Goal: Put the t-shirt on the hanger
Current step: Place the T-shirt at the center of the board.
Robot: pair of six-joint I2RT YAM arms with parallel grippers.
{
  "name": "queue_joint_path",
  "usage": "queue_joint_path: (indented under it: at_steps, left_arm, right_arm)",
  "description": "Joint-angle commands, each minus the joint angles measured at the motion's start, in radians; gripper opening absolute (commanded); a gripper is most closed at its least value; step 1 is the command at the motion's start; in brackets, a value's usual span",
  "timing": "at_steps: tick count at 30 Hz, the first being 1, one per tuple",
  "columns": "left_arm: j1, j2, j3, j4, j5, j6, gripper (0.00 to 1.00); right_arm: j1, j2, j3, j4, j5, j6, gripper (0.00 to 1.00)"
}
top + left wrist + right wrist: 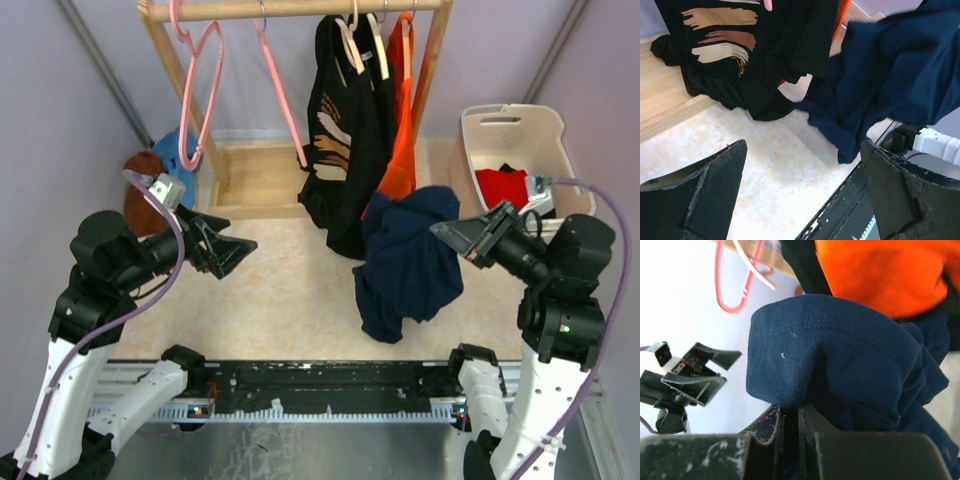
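**Navy t-shirt (pixel 410 262) lifted, not yet on the pink hanger (pixel 283 100).**
The right tool (pixel 447 232) is pinched almost closed on a stitched fold of soft jersey at centre right of the top view, and the cloth hangs limp and bunched. The left tool (pixel 232 243), at centre left, stands fully open and holds nothing. The hanger, a thin plastic triangle with a wire hook, hangs bare on the wooden rail (pixel 300 8) at upper centre. Judged step: presenting the garment. The next move calls for the left tool to find and spread the neck opening.

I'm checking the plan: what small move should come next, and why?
Probably ease the left gripper toward the bunched dark navy blue t-shirt for a second hold: its jaws stand open and empty, while the right gripper alone pinches the dangling shirt.
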Motion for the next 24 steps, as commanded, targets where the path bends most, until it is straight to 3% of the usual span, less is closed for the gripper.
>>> queue_joint_path:
  at_steps: [1,9,16,20,24]
  left_arm:
    - [-0.005,-0.012,-0.006,-0.008,0.031,-0.014,1.0]
    - [-0.004,0.009,-0.073,-0.04,0.07,-0.019,1.0]
    - [-0.004,0.031,-0.123,-0.067,0.105,-0.018,1.0]
    - [-0.004,0.031,-0.139,-0.065,0.111,-0.021,1.0]
    - [-0.004,0.036,-0.121,-0.079,0.091,-0.009,1.0]
  right_arm:
    - [0.037,-0.067,-0.153,0.029,-0.121,0.04,0.0]
    - [0.114,-0.076,-0.334,-0.012,-0.039,-0.063,0.0]
    - [0.164,-0.095,-0.5,0.063,0.007,-0.053,0.0]
    - [0.307,-0.089,-0.551,0.152,0.099,0.017,0.0]
    - [0.569,-0.052,-0.562,0.259,0.334,0.119,0.0]
